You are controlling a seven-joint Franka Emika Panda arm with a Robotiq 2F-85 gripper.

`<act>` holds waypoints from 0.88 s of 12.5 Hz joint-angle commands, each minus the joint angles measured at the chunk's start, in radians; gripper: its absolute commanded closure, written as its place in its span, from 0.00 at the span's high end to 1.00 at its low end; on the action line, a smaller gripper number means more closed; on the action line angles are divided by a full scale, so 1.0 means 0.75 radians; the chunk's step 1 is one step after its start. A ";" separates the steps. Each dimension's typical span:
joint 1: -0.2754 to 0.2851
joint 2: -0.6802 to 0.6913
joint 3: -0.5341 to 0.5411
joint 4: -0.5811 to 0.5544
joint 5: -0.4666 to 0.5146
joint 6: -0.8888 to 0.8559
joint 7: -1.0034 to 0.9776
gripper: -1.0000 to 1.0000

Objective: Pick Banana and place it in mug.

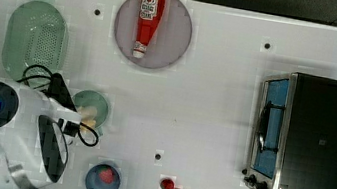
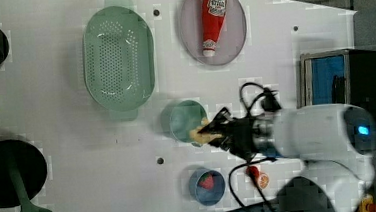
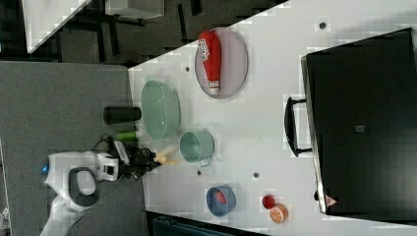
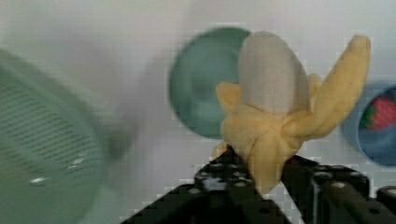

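With my pincer [image 4: 261, 182] clamped on the banana [image 4: 275, 116], low in the wrist view, I'd centre it over the mug [image 4: 205, 88] at frame middle before letting go.

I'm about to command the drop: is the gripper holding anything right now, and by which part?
Yes. The gripper is shut on the banana, pinching its peel-covered lower end; the peeled tip points away from the fingers toward the mug.

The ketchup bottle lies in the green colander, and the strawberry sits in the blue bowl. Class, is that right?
Not quite. The ketchup bottle lies on the round grey plate, as the top view shows; the green colander holds nothing visible. The strawberry does sit in the blue bowl.
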 commanded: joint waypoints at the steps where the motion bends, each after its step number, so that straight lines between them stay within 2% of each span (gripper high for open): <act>1: -0.031 0.102 -0.008 0.025 -0.119 0.104 0.176 0.27; 4: -0.031 0.205 -0.015 -0.006 -0.130 0.238 0.241 0.27; 5: -0.031 0.225 -0.016 -0.016 -0.149 0.284 0.244 0.30; 11: -0.033 0.200 -0.028 -0.037 -0.161 0.324 0.253 0.96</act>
